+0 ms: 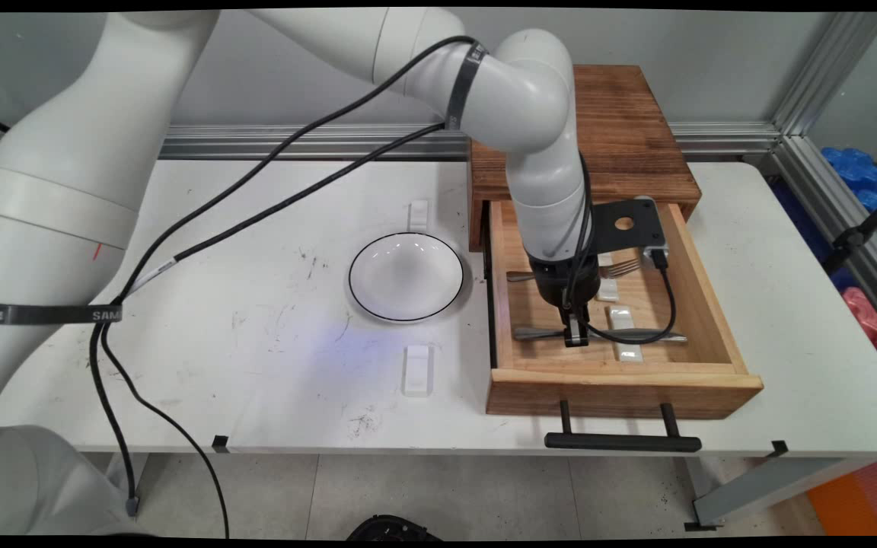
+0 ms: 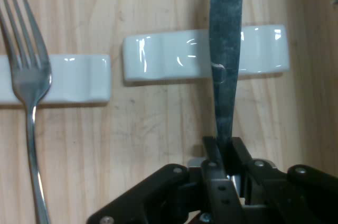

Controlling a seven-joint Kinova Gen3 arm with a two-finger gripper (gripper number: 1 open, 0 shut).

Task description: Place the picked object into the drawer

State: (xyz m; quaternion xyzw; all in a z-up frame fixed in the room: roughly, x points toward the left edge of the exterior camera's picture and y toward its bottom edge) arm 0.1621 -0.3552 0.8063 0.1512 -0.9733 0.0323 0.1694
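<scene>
White worktop (image 1: 271, 365), scuffed, wall behind. On its right half sits a wooden drawer box (image 1: 621, 144) with the drawer (image 1: 621, 373) pulled out toward the near edge, black bar handle (image 1: 623, 441) sticking past the worktop's front. My arm comes in from upper left and points down at a slight tilt into the open drawer, black cables hanging off it.

Left of the drawer, a white bowl (image 1: 406, 275) with a thin dark rim, upright, apart from the drawer side. Two small white rests on the worktop: one (image 1: 417, 370) just nearer than the bowl, one (image 1: 418, 214) just beyond it.

Inside the drawer: my tool (image 1: 575, 335) is low on the drawer floor, fingers (image 2: 212, 150) pinched tight on a knife (image 2: 226, 60), gripping it near mid-length. Knife lies crosswise in the drawer, its blade resting over a white ceramic rest (image 2: 158, 57). In the main view the knife's two ends show either side of my tool. A fork (image 2: 29, 86) lies parallel to the knife, farther back in the drawer, its neck on a second white rest (image 2: 79, 78). The two rests sit nearly end to end, with a small gap between them.
</scene>
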